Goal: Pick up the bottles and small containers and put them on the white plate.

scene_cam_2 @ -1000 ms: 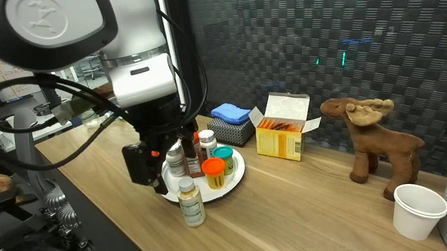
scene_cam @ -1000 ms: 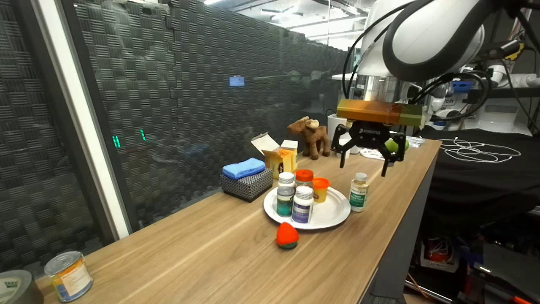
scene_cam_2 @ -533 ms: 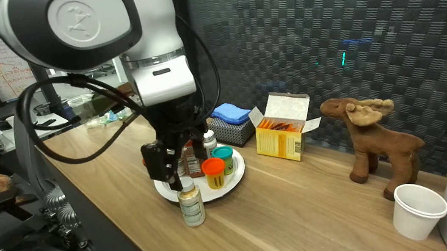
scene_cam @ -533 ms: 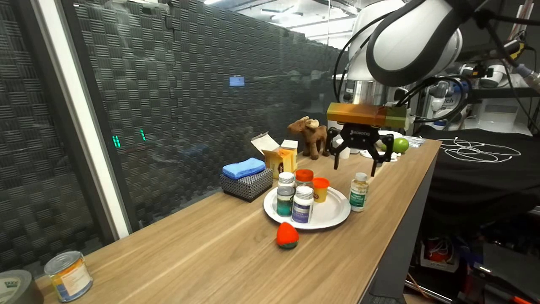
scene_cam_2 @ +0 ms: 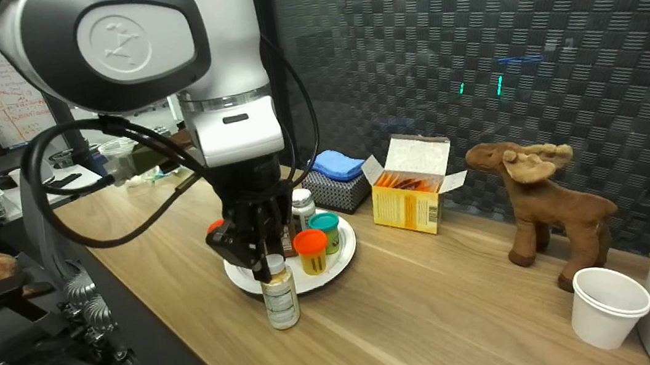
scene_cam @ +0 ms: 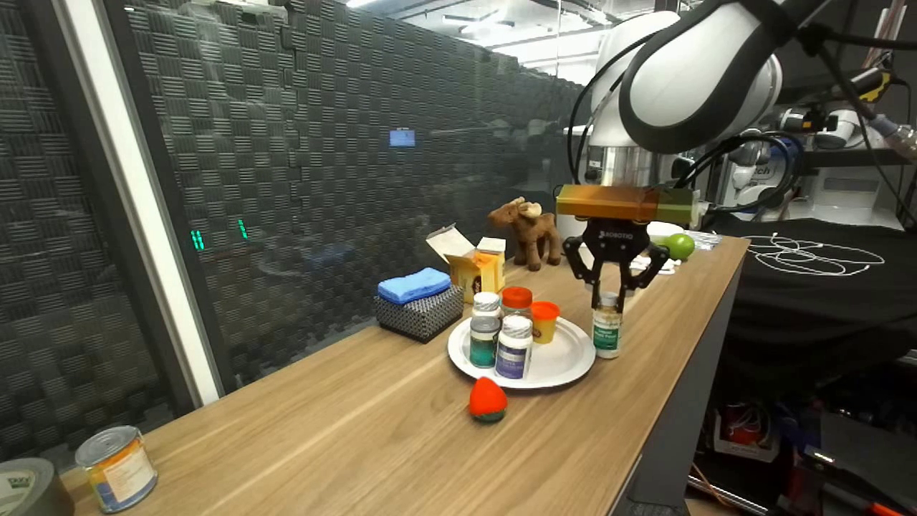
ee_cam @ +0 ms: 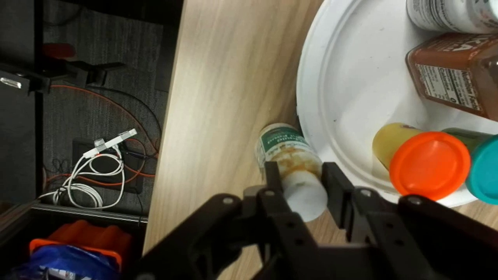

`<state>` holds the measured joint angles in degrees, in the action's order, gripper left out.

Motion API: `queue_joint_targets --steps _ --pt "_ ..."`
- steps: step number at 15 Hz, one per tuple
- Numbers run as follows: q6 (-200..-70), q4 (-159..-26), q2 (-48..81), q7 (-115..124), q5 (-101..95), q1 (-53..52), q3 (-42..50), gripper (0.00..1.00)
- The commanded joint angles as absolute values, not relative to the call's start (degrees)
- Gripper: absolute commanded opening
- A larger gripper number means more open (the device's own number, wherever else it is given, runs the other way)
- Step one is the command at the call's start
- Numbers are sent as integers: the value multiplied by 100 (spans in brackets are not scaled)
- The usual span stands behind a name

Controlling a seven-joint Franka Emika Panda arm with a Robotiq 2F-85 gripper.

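Observation:
A bottle with a white cap and green label stands upright on the table, just beside the rim of the white plate. My gripper comes down from above and is closing on this bottle's upper part, one finger on each side of the cap. On the plate are a purple-labelled white bottle, a green-labelled bottle, a red-capped brown jar, an orange-lidded tub and a teal-lidded tub. Off the plate, a small red piece with a green base sits on the table.
A blue cloth lies on a patterned box, near an open yellow box and a brown toy moose. White paper cups, a tin can and a tape roll stand farther off. The table edge runs close by.
My gripper has travelled over to the green-labelled bottle beside the plate, come down and started closing around its top. That bottle has shifted very slightly.

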<state>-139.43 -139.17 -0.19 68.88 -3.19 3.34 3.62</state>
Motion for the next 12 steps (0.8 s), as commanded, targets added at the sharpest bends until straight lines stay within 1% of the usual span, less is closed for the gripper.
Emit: queue_joint_targets --steps 1,2,5,8,12 --pt "-13760 -13989 -306 7008 -388 357 371 5" --pt "-13715 -13990 -359 7052 -458 357 369 8" --pt "-13464 -13917 -680 7173 -749 307 266 8" --pt "-12865 -13698 -1127 7277 -1203 235 -19 8" --pt "-12628 -13291 -1279 6847 -1047 93 -355 8"
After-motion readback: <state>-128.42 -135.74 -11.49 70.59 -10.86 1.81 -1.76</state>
